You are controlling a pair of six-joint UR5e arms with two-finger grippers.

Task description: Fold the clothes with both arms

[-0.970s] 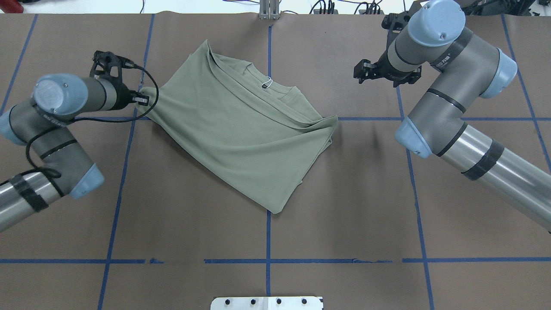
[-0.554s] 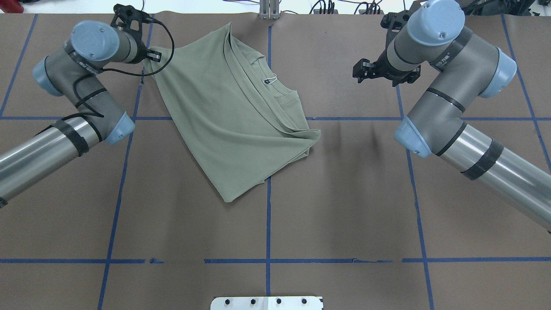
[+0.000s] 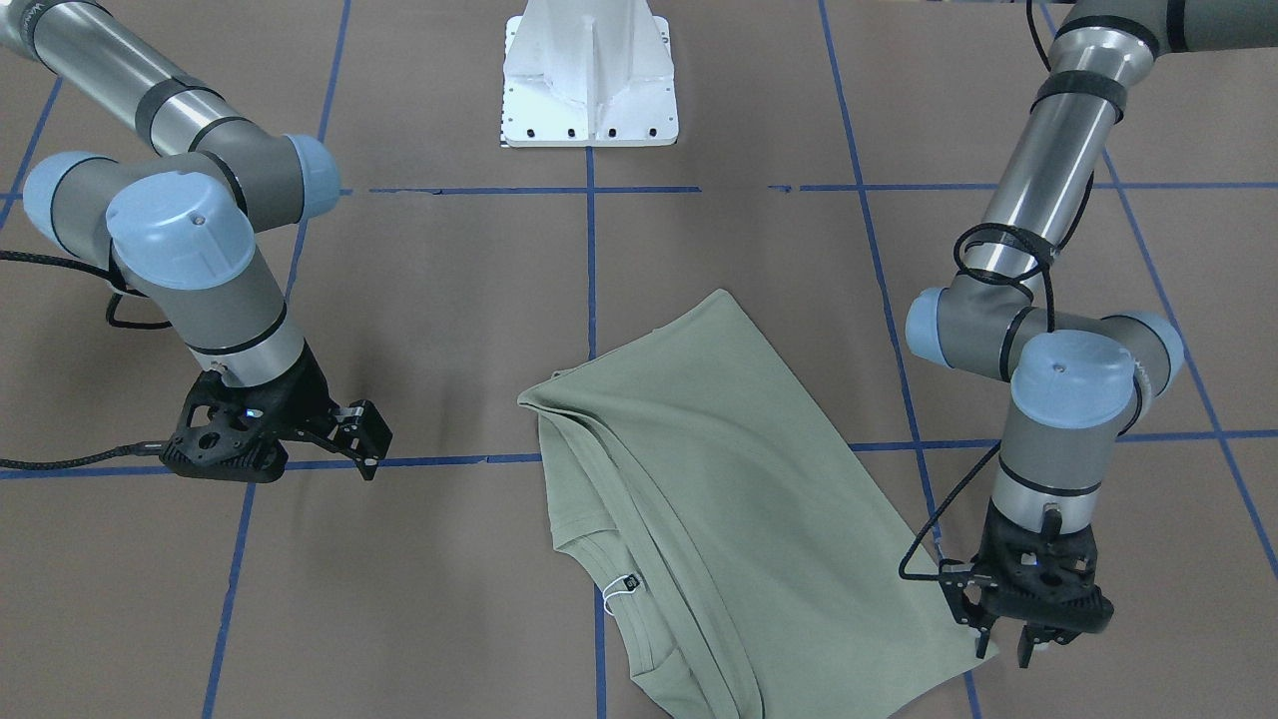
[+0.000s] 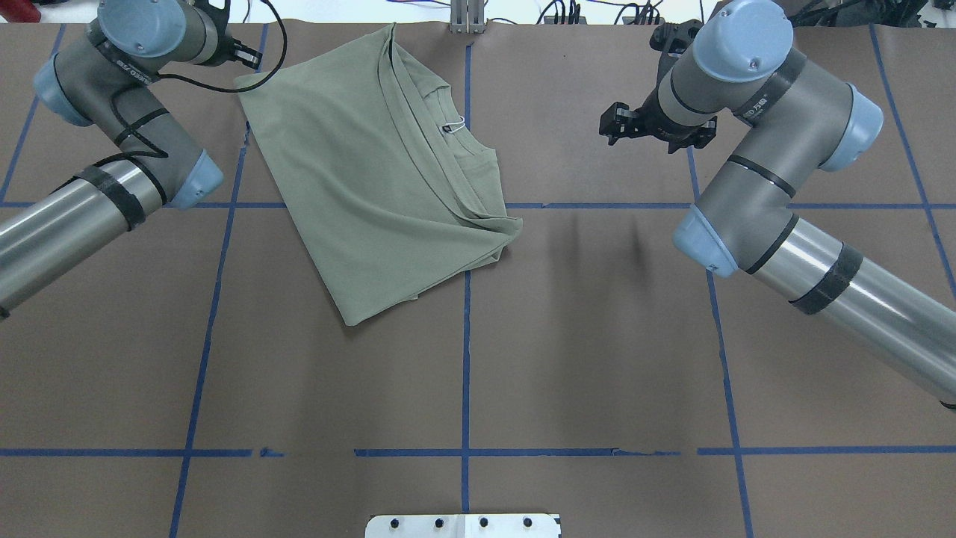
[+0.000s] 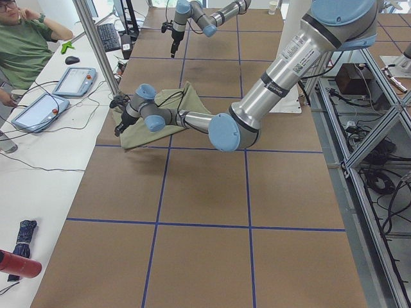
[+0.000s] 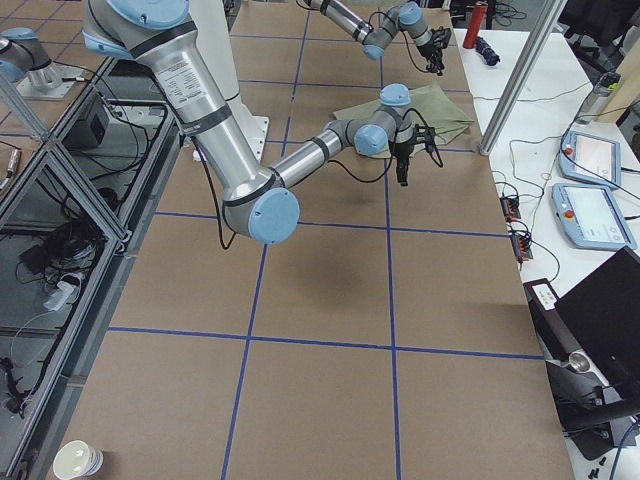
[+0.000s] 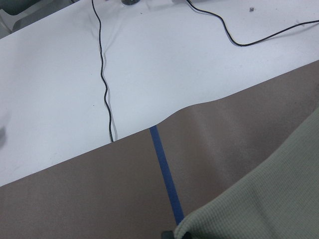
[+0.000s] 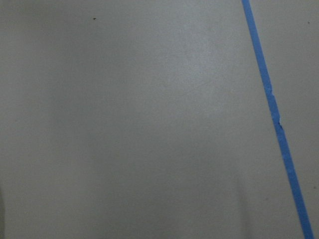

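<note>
Sage-green shirt (image 4: 373, 172), long axis diagonal: we see left gripper (image 3: 1006, 639) letting go of its far corner, right gripper (image 3: 369, 447) parted, well apart.

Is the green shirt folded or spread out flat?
Folded. The pale sage-green knit shirt lies doubled over, layered edges showing, no sleeves sticking out.

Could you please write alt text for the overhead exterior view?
A pale green folded shirt lies on the brown, blue-taped table, left of centre near its far edge. The left pincer sits at the shirt's far-left corner; the right pincer hovers apart, open.
</note>
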